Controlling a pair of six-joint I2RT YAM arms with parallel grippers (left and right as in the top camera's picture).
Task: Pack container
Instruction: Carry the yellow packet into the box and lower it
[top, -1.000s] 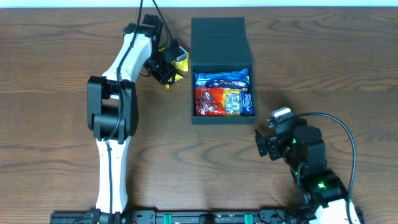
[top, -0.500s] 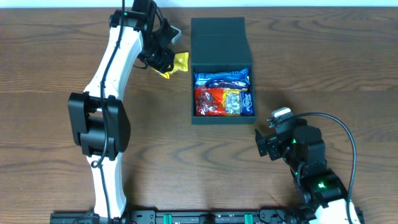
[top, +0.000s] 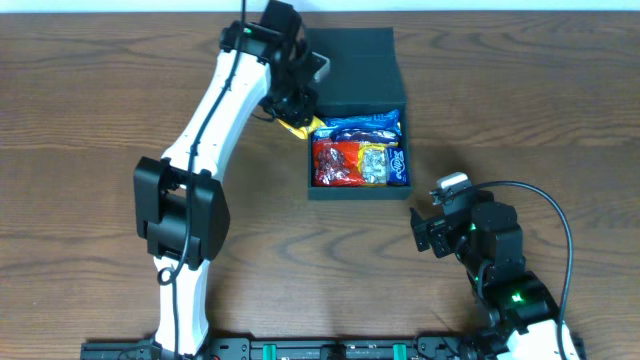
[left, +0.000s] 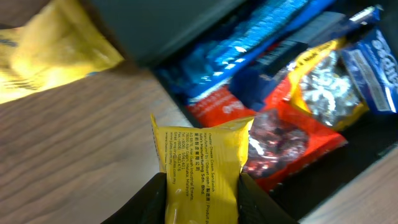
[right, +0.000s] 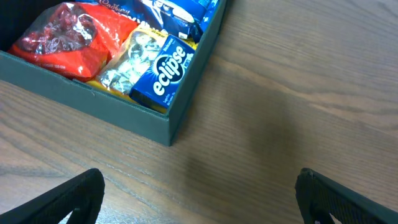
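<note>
The dark teal container (top: 358, 191) sits open at the table's middle, its flap lid (top: 350, 60) lying flat behind it. Inside are a red packet (top: 335, 162), blue packets (top: 360, 128) and a blue Eclipse pack (right: 168, 68). My left gripper (top: 298, 112) is shut on a yellow snack packet (left: 202, 168) and holds it over the container's left wall (left: 161, 31), near its back left corner. My right gripper (right: 199, 199) is open and empty above bare wood, near the container's front right corner (right: 158, 124).
A second yellow packet (left: 50, 50) lies on the table just outside the container's left wall, seen only in the left wrist view. The white left arm (top: 215, 120) stretches across the table's left half. The right arm's base (top: 505, 270) is at the front right.
My left arm has swung right, carrying the yellow packet from the table left of the container to its left wall. The right arm has not moved.
</note>
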